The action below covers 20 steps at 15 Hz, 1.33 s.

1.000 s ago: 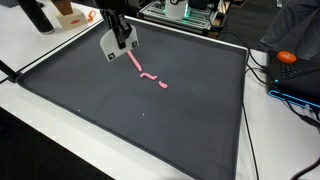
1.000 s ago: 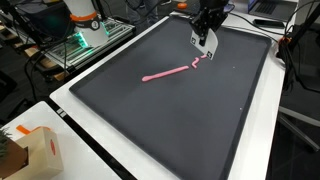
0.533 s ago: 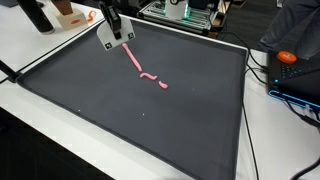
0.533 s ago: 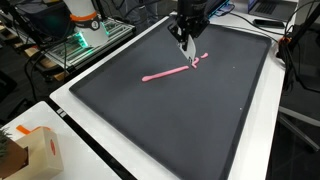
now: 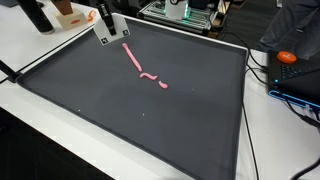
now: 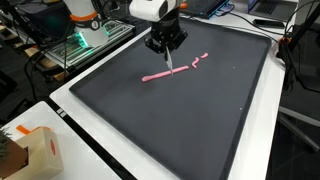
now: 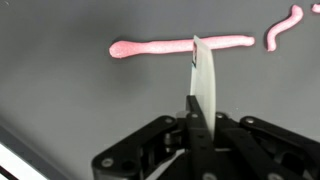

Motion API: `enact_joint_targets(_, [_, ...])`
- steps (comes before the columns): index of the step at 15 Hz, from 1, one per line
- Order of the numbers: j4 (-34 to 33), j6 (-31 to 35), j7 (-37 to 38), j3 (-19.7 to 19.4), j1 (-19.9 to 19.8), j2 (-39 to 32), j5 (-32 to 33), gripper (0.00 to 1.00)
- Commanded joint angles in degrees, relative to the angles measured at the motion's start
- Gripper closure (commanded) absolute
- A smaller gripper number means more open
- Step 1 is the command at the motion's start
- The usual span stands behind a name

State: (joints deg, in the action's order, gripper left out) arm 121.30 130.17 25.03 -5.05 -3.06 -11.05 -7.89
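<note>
- Lab benches with cables and equipment surround a white tabletop [image 5: 25, 130], which carries a large dark grey mat [image 6: 150, 120] with a dark rim.
- The black gripper [image 7: 197, 112] is pressed together on a thin, flat white blade [image 7: 205, 78] that juts straight out from between its fingers.
- A long pink soft strip [image 7: 150, 47] lies flat on the mat, right under the blade tip.
- The strip's long axis runs crosswise to the blade. The blade crosses it nearer the end that faces a pink squiggle piece [image 7: 283, 28].
- The tip does not touch the strip.
- In an exterior view the strip [image 5: 132, 58] lies near the mat's far rim, and bare mat opens widely on the other sides.
</note>
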Motion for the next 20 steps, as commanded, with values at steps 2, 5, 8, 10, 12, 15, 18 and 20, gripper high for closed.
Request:
enact_joint_targets(2, [6.1, 4.0, -3.6, -0.9, -1.9, 3.2, -3.6, 0.99])
enact_joint_targets(5, [8.3, 5.7, -5.2, -1.4, -2.7, 4.2, -4.9, 0.99])
enact_joint_targets(8, [10.1, 7.1, -6.4, -1.8, -3.5, 5.3, -5.9, 0.99])
enact_joint_targets(10, [10.9, 7.7, -7.0, -2.0, -3.8, 5.8, -6.2, 0.99])
enact_joint_targets(12, [11.3, 8.0, -7.5, -2.0, -3.9, 6.3, -6.3, 0.99])
enact_joint_targets(15, [11.3, 8.1, -8.0, -1.7, -3.6, 6.9, -5.9, 0.99])
enact_joint_targets(18, [10.9, 7.6, -8.1, -1.0, -2.8, 7.5, -4.9, 0.99])
enact_joint_targets(20, [10.6, 7.3, -7.7, -0.4, -2.1, 7.9, -4.3, 0.99])
